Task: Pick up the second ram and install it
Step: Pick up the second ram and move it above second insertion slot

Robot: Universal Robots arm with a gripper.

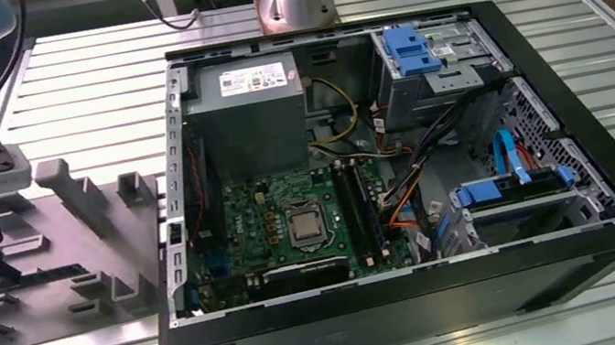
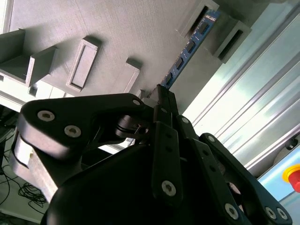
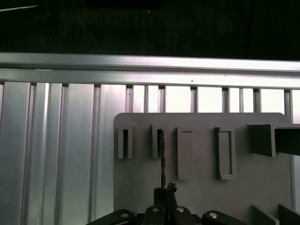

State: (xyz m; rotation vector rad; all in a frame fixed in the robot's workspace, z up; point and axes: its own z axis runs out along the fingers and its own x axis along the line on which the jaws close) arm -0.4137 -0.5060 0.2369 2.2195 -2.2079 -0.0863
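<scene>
Open PC case (image 1: 429,315) lies on its side on the ribbed aluminium surface (image 1: 84,87). Inside: grey power supply (image 1: 246,113) at the far end, green motherboard (image 1: 252,223) next to it, CPU (image 1: 307,224) bare in its socket. One blue drive caddy (image 1: 409,47) in the far corner, another (image 1: 506,188) nearer, both toward the exterior view's right. Orange and yellow cables (image 1: 402,193) run between board and bays. Grey fixture plate (image 1: 45,270) sits just beside the case on the exterior view's left (upright blocks (image 1: 75,186) and slotted holders on it). Red button (image 2: 293,177) off the surface edge in the second wrist view.
</scene>
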